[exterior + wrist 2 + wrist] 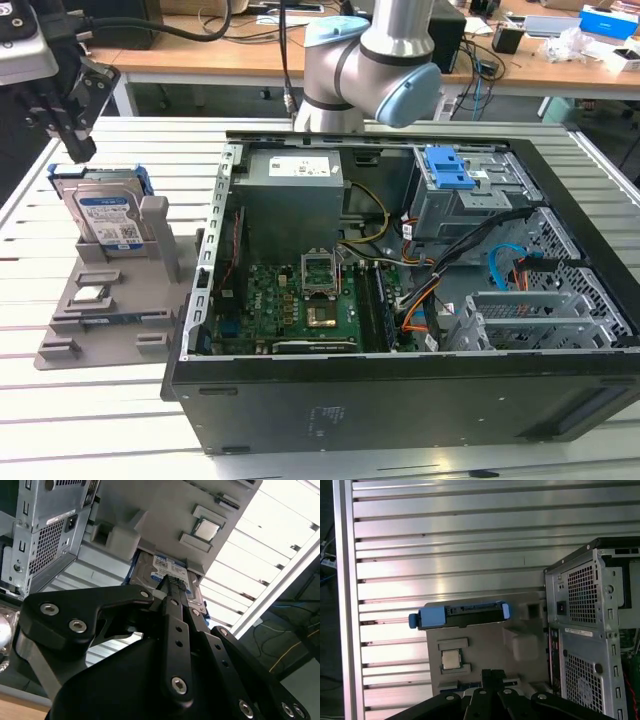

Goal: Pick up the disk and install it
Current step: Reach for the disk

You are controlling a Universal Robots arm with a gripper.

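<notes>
Computer case [400, 400]: nearest in the exterior view; lies on its side with the cover off, the board and cables exposed, and a blue latch [450, 170] on the drive cage at the far side.
Desk [100, 430]: slatted metal; it carries the case and, on the exterior view's left, a grey holder [100, 335].
Holder: a small square chip [90, 293] lies flat in a recess on its near part.
Disk [105, 215]: stands upright on edge in the holder's far slot, label facing the exterior camera and blue frame round its edges; it is not yet lifted or installed.
Risk, grip: as I judge it, a closing that lands on the blue plastic frame instead of the metal body may flex it and let the disk slip or tilt.
Risk, descent: coming down off-centre could strike the top edge of the disk or the holder's posts and shove the holder across the slats.
Risk, case: loose cables near the cage may snag the disk.
End effector [78, 150]: hangs above the disk, apart from it; the fingertips appear together in both wrist views, and it holds nothing.
Arm base [370, 60]: stands beyond the case.
</notes>
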